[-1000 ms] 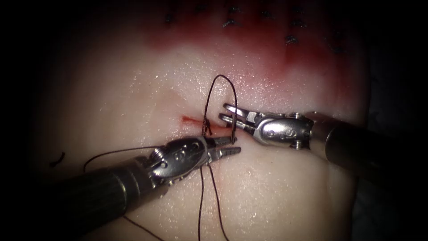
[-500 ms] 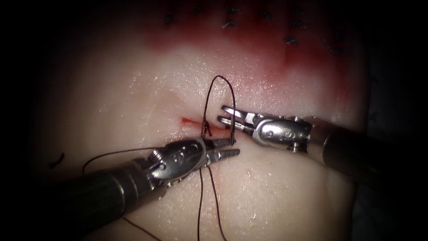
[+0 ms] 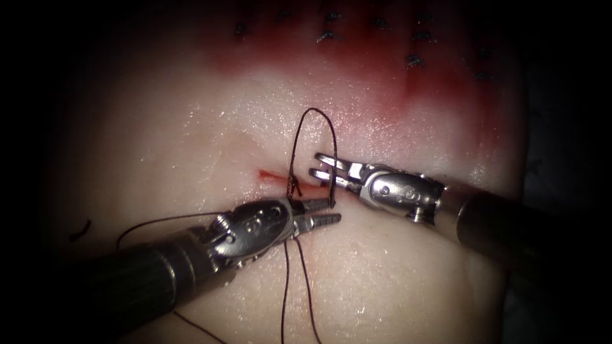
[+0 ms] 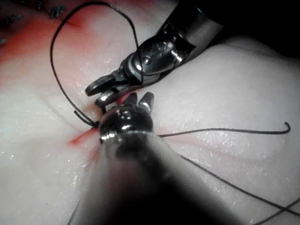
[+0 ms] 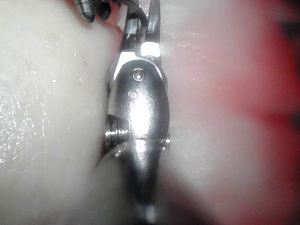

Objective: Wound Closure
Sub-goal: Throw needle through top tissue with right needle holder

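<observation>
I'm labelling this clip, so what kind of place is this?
Probably a surgical-robot suturing practice bench: two end effectors, left and right, meet over a small cut in pale tissue, with a thread loop.

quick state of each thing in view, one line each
left pincer: open, holding nothing, beside the thread loop
right pincer: open, holding nothing, at the loop's right strand
thread: standing loop above the cut, loose strands trailing toward the camera
cut: red, thread entering it
tissue: wet, red fluid at far side
</observation>
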`<act>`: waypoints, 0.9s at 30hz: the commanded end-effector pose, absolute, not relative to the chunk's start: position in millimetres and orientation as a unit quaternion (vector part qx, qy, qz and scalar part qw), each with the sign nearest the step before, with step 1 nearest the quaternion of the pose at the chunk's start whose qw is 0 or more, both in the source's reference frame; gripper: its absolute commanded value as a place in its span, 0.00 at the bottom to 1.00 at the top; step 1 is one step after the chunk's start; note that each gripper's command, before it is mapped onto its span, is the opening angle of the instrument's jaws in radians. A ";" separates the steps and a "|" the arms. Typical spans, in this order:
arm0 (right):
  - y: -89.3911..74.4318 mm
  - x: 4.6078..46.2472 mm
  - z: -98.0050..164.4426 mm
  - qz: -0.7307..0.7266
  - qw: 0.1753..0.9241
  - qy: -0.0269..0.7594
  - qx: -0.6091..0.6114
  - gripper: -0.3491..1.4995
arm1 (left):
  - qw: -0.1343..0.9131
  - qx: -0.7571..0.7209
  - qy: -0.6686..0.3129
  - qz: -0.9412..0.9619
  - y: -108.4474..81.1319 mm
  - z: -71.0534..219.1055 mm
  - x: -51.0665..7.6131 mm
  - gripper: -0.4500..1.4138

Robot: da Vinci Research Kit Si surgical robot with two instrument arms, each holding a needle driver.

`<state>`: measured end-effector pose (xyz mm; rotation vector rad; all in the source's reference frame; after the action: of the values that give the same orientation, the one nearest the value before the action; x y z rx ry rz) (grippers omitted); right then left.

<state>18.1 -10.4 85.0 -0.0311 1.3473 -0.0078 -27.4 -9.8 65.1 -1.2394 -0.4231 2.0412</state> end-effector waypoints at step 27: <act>-12.5 19.3 87.3 0.022 0.793 0.603 0.084 0.00 | 0.333 -0.462 -0.170 0.804 -12.5 66.0 -26.4 0.26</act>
<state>18.7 -12.4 86.7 0.1937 1.2937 0.0459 -25.7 -12.9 65.6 -1.2054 -0.4440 2.1030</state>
